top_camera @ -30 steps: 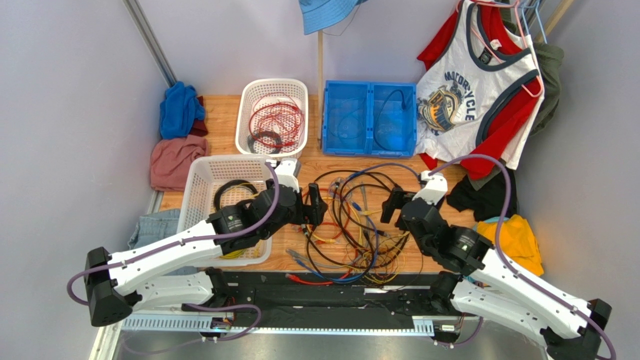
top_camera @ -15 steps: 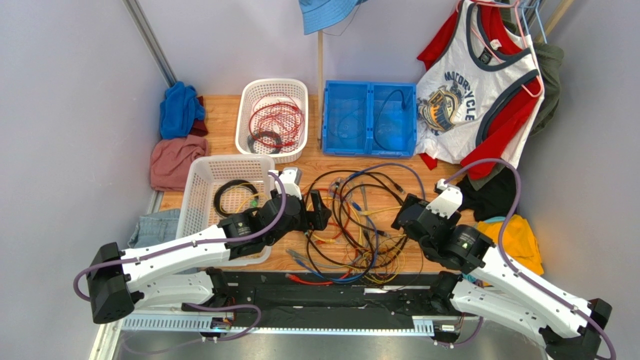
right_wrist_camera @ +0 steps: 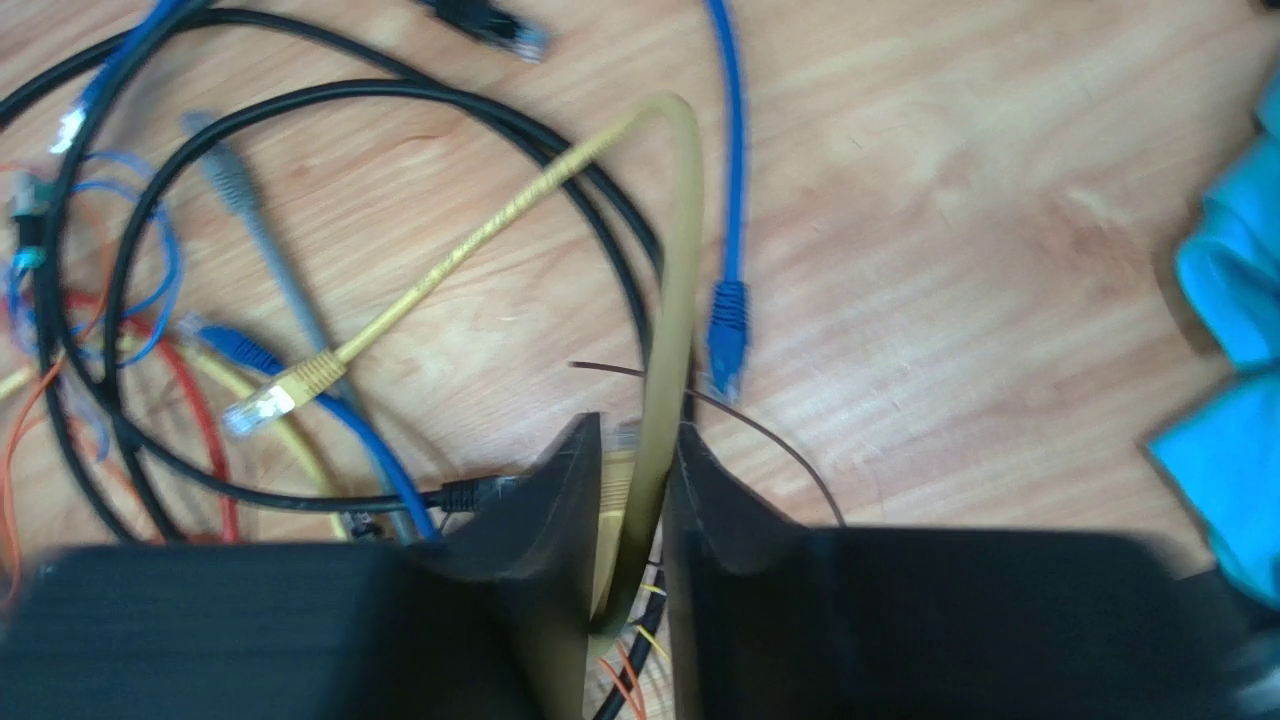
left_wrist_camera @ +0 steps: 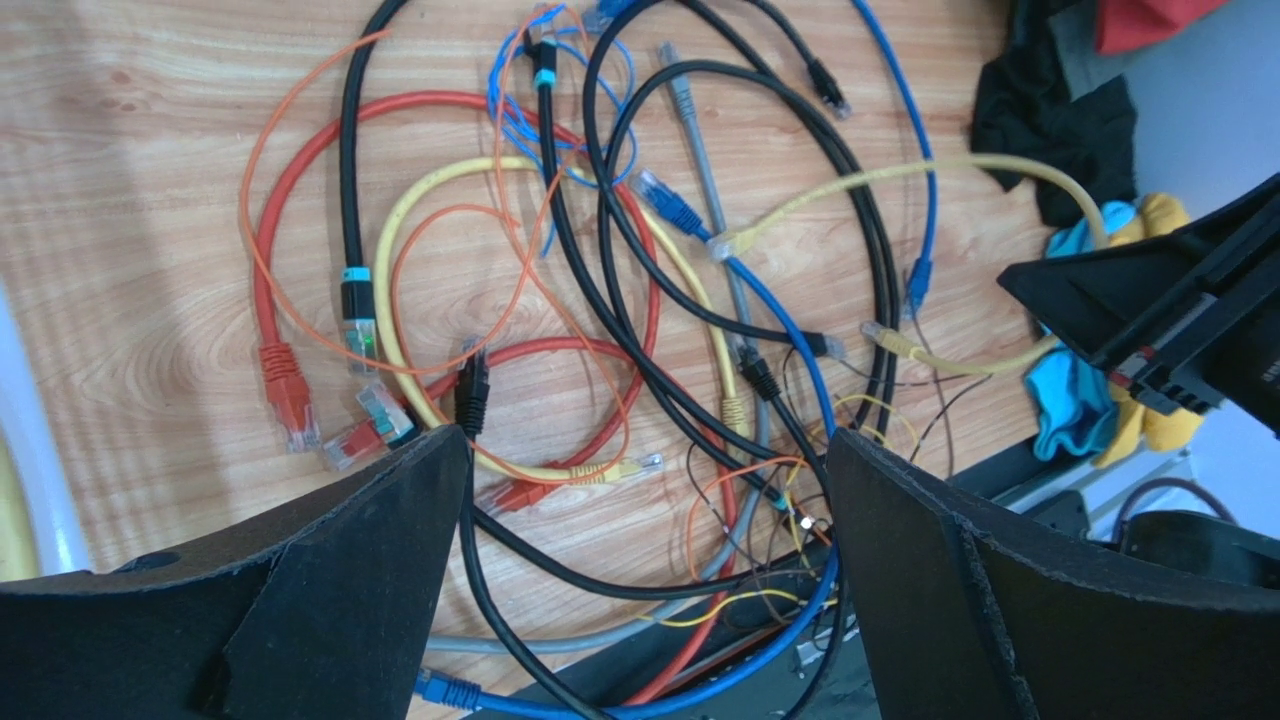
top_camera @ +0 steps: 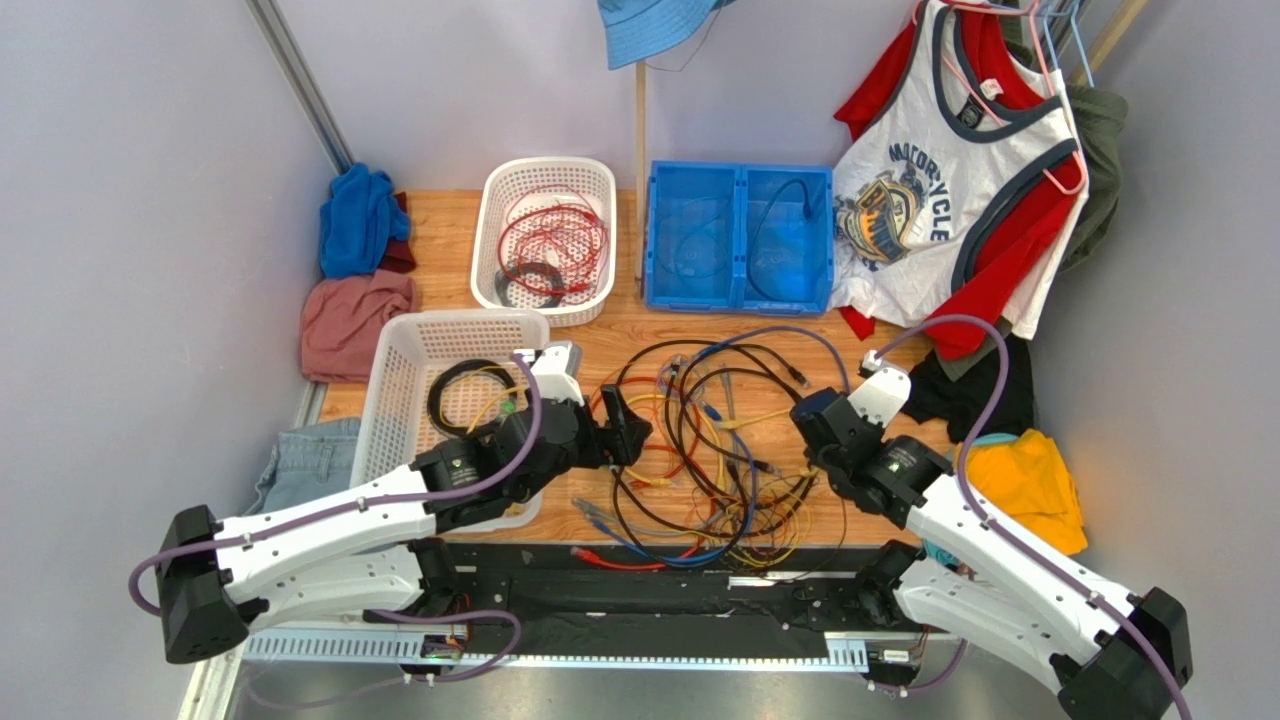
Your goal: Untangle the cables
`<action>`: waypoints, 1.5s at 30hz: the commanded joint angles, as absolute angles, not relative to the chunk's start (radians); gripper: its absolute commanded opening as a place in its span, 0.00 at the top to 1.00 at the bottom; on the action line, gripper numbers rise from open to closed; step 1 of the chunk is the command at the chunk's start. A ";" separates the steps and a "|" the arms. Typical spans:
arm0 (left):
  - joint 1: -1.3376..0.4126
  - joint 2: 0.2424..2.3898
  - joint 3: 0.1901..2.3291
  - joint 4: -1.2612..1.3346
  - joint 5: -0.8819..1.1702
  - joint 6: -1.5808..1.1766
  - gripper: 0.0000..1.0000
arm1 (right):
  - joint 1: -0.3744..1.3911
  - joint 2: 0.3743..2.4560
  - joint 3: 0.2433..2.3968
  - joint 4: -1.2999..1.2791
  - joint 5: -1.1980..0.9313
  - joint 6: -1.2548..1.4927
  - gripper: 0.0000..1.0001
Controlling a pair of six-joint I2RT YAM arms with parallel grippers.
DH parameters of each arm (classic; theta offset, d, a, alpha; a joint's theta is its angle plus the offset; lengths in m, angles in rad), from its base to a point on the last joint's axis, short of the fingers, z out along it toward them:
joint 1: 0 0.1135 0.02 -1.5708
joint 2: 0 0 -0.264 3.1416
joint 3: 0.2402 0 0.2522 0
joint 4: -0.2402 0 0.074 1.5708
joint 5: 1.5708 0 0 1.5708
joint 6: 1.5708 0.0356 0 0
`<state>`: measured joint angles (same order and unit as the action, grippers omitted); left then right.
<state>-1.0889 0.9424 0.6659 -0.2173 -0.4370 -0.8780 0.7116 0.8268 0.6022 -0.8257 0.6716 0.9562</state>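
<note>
We find the cables (top_camera: 706,450) heaped on the wooden table (top_camera: 443,225), between both arms. Right gripper (right_wrist_camera: 633,480) is pinched onto a yellow cable (right_wrist_camera: 672,270) — left gripper (left_wrist_camera: 646,458) is spread wide over the heap, holding nothing.

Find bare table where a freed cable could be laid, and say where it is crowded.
Free: the wood strip between the blue crate and the cables; also the wood between the cables and the cloth on the right. Crowded: the middle, under the heap.
</note>
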 commanded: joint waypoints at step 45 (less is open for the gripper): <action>-1.146 0.976 0.758 0.167 -0.394 -0.345 0.01 | 0.825 0.690 1.091 -0.525 -0.242 0.704 1.00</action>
<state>-1.1446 0.9558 0.7361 0.1539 -0.3382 -0.3752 0.8185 0.7208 1.0443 -0.5564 -0.1490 0.7246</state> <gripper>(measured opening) 0.990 0.047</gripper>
